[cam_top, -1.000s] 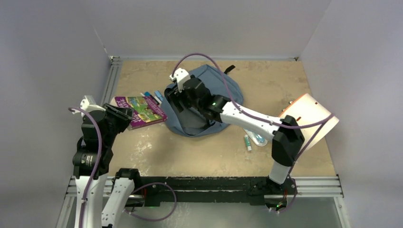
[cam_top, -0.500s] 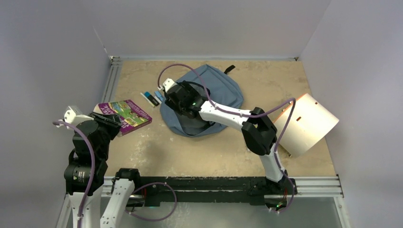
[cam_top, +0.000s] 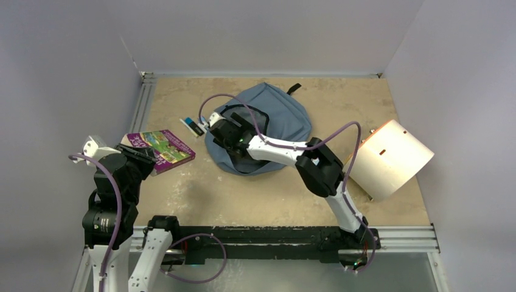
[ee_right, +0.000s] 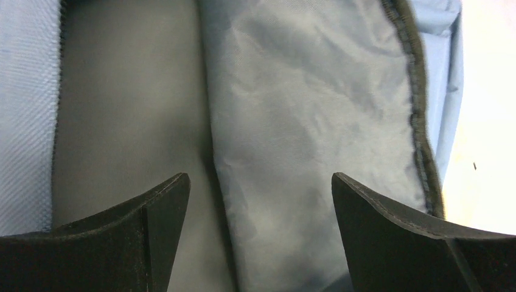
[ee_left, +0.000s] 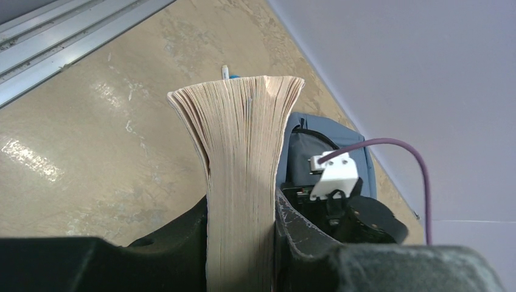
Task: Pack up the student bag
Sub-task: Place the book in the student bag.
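Student bag (cam_top: 281,114) lies beneath the right claw (ee_right: 260,182); fingers (ee_right: 152,210) spread over its lining.

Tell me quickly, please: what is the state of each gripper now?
Left gripper: closed on the book.
Right gripper: open, empty, at the student bag opening.

Robotics lab cell, blank grey walls (cam_top: 268,30), aluminium rail frame (cam_top: 140,103), worn beige tabletop (cam_top: 255,194)
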